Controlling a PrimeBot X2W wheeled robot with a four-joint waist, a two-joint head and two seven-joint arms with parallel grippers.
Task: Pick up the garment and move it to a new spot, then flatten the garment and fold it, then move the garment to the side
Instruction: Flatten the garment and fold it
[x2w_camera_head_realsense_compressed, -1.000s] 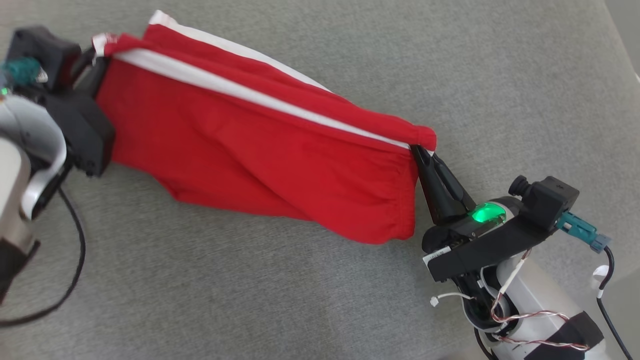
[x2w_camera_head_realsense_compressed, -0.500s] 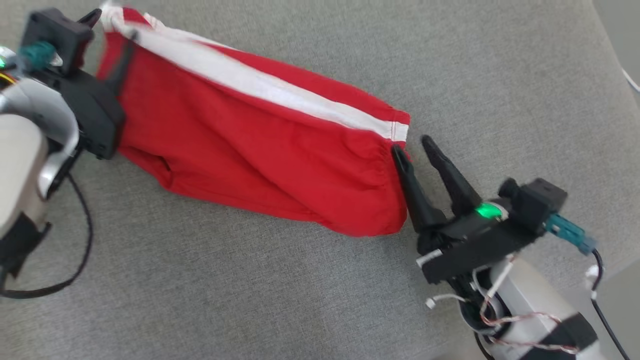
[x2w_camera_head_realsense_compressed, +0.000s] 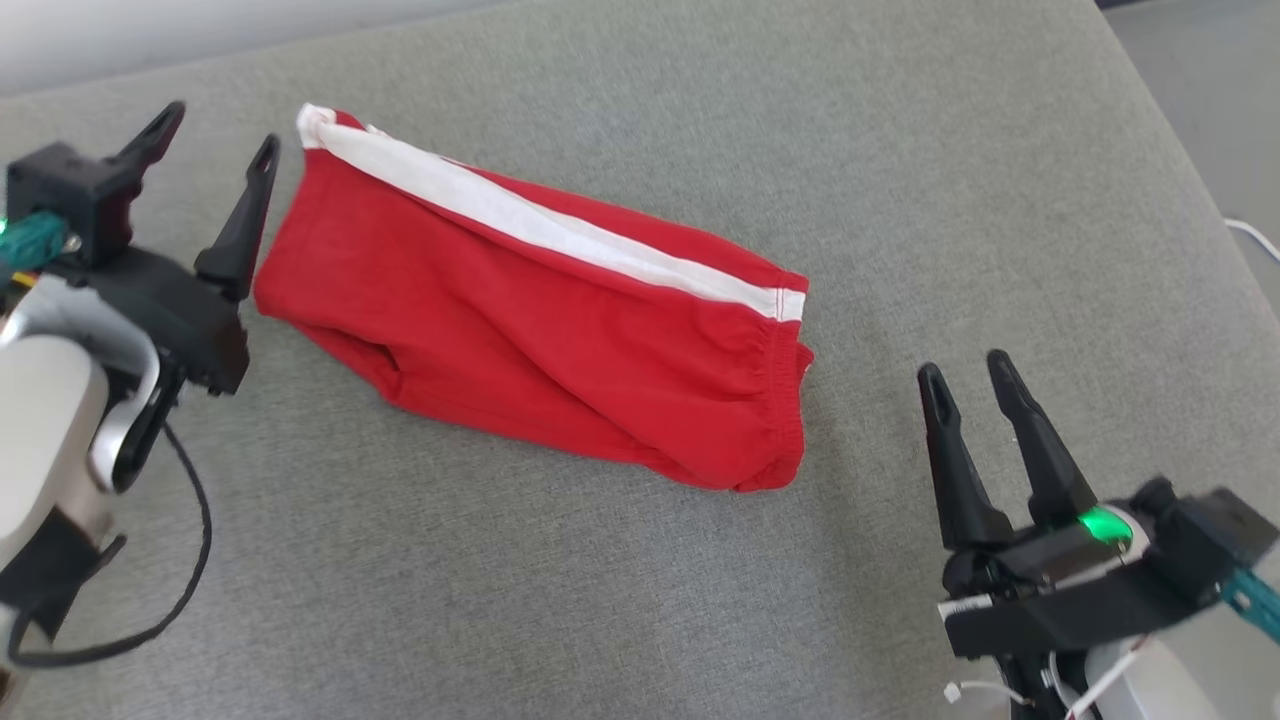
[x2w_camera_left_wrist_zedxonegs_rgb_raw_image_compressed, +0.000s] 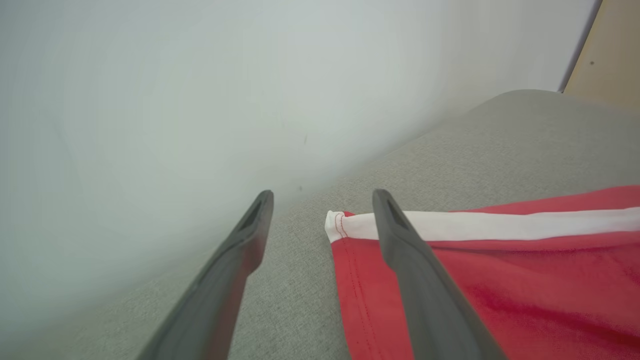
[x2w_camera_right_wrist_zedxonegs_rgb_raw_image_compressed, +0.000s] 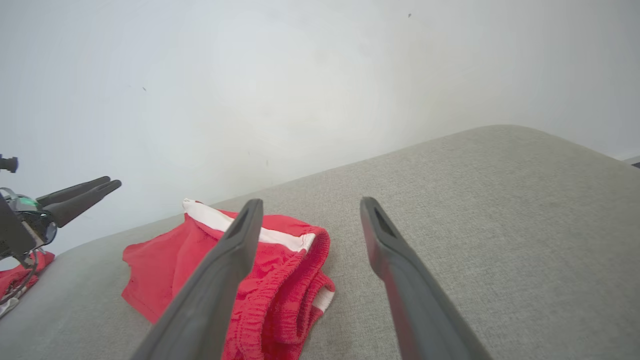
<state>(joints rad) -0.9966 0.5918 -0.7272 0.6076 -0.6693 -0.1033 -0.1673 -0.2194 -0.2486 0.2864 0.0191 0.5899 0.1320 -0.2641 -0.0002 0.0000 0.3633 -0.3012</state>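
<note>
One garment (x2w_camera_head_realsense_compressed: 540, 330) (red) between end effectors (x2w_camera_head_realsense_compressed: 221, 127) (x2w_camera_head_realsense_compressed: 963, 365)

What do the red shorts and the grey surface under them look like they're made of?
The red shorts: soft knit fabric, likely cotton jersey, matte; it lies in limp folds, with a gathered elastic waistband and a sewn white side stripe. The grey surface: woven upholstery cloth, matte, with a fine speckled weave; rounded edges suggest padding underneath.
</note>
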